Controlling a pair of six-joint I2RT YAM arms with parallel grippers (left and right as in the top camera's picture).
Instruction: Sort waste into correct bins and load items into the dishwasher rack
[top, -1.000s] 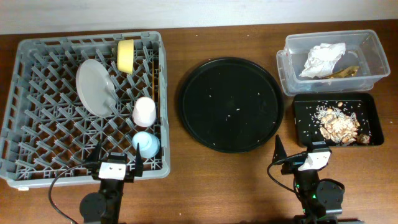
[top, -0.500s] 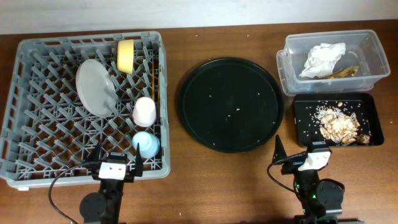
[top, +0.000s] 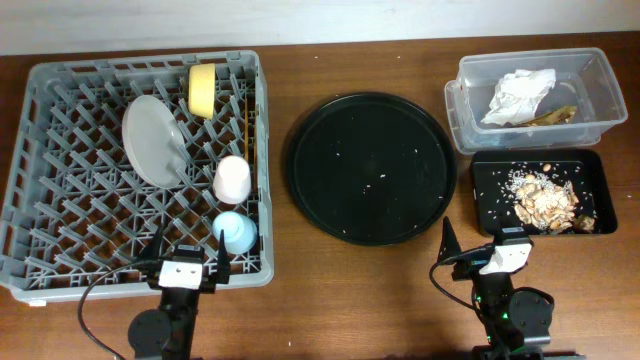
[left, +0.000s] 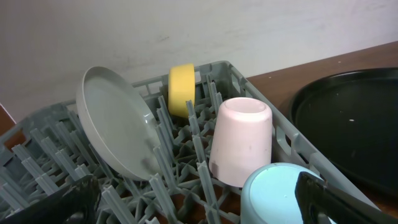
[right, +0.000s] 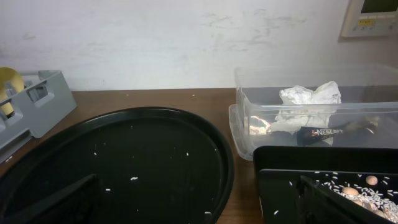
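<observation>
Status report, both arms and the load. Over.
Left gripper open, empty; right gripper likewise. Plate, bowl, blue cup, pink cup in rack. Napkin in tub, crumbs in black tray. Nothing blocking.

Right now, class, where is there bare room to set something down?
Free: the round black tray, bare but for specks; the table in front of it; the left half of the dishwasher rack. Crowded: its right side, holding plate, yellow bowl, pink cup, blue cup; the clear tub and shallow black tray, close together.
</observation>
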